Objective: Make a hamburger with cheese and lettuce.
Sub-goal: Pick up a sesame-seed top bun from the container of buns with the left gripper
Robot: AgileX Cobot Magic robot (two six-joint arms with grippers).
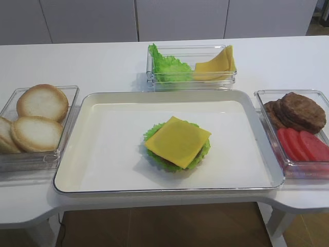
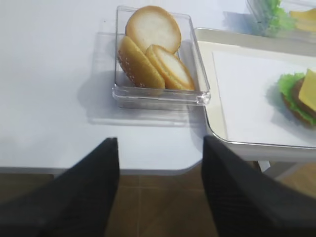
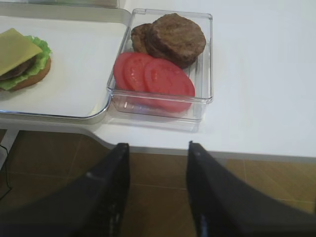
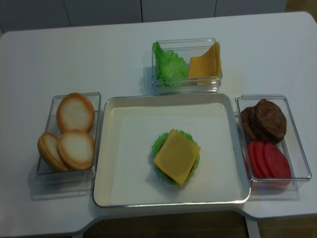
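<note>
The unfinished hamburger (image 1: 177, 145) is sitting mid-tray on the white rimmed tray (image 1: 103, 170): square orange-yellow cheese (image 1: 178, 141) is lying on a dark patty, with frilly green lettuce (image 1: 201, 152) ruffling out beneath, so the stack is waiting open for a top bun. Pale bun halves in a clear box (image 2: 153, 44) are lying at the left, directly ahead of the left gripper (image 2: 160, 182), whose jaws are standing apart and empty (probably staged for the bun). The right gripper (image 3: 158, 187) is hanging partly open and empty near the box of brown patties and red tomato slices (image 3: 165, 64). No labels or writing are showing anywhere.
</note>
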